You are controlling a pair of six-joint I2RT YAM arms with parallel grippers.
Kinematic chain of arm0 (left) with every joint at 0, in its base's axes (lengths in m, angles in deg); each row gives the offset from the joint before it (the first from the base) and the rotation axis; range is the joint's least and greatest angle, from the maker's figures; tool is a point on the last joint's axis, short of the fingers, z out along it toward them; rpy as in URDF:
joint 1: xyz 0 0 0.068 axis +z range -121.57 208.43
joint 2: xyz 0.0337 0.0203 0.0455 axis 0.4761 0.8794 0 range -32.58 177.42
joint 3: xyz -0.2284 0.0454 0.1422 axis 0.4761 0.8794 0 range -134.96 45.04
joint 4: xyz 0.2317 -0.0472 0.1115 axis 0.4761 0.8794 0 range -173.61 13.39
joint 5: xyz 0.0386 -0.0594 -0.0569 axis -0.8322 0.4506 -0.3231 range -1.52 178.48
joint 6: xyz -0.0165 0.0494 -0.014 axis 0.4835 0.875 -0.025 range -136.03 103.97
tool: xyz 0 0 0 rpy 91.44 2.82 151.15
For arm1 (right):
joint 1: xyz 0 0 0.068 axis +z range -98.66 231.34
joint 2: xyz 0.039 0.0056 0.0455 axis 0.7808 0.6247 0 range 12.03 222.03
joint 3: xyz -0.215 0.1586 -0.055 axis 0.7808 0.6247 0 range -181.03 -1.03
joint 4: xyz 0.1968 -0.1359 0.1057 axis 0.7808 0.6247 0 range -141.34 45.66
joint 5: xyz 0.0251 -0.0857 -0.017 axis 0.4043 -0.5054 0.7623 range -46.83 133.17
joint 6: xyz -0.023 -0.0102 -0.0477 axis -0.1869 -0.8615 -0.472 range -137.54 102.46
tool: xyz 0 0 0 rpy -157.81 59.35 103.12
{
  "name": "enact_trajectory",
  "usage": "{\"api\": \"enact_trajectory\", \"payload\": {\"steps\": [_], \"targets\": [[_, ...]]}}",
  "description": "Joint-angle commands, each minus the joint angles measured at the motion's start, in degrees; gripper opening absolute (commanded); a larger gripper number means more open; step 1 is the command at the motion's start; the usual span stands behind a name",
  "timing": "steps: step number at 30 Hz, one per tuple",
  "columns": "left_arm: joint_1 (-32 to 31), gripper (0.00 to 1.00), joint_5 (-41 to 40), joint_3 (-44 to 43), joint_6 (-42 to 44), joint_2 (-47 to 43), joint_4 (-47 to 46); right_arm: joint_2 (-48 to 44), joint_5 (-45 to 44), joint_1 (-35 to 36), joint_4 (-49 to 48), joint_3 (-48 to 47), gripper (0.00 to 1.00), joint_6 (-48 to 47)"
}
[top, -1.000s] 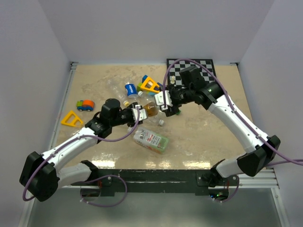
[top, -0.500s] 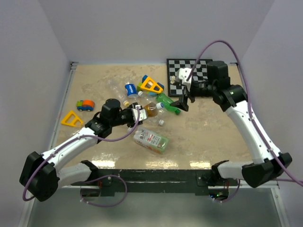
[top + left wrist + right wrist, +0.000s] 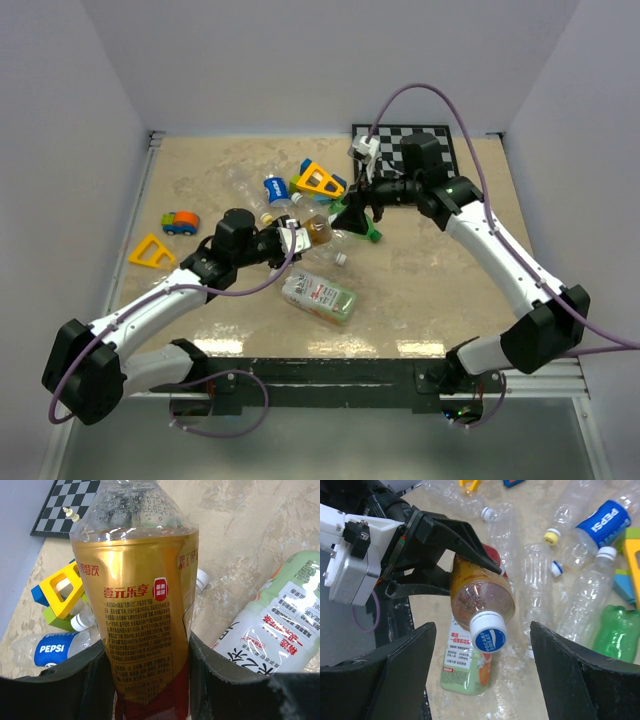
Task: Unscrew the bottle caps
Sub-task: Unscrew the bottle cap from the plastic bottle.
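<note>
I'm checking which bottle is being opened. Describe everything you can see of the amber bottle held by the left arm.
The amber bottle is clear plastic, part filled with brownish drink and wrapped in a gold and red label with Chinese print. Its white cap, which has a blue top, is on. The left gripper clamps the labelled body, with the neck pointing away from that gripper.

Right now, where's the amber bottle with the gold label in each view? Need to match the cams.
Top external: amber bottle mid-picture, at the tip of the left gripper.
Left wrist: fills the middle, held between that gripper's jaws.
Right wrist: centre, its white-and-blue cap pointing toward the camera.
Shared landmark: Pepsi bottle, seen in all three.
</note>
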Motion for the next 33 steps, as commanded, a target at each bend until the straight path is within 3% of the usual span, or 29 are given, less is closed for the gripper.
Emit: {"api": "enact_trajectory", "payload": {"steps": [1,10,27,33], "targets": [[-0.19,0.0,-0.59,-1.74,-0.98,0.09,-2.61,0.08,-1.5,2.12,-1.21,-0.83,0.8,3.85],[-0.19,0.0,-1.11,-1.74,-0.81,0.0,-2.61,1.06,-2.73,2.65,-0.51,-0.66,0.69,3.51],[-0.1,0.0,-1.12,-1.74,-0.9,-0.09,-2.61,1.23,-5.29,2.65,-1.04,1.01,0.72,3.68],[-0.19,0.0,-1.2,-1.74,-0.9,-0.09,-2.61,2.02,-4.76,2.65,-0.95,1.01,0.66,3.59]]}}
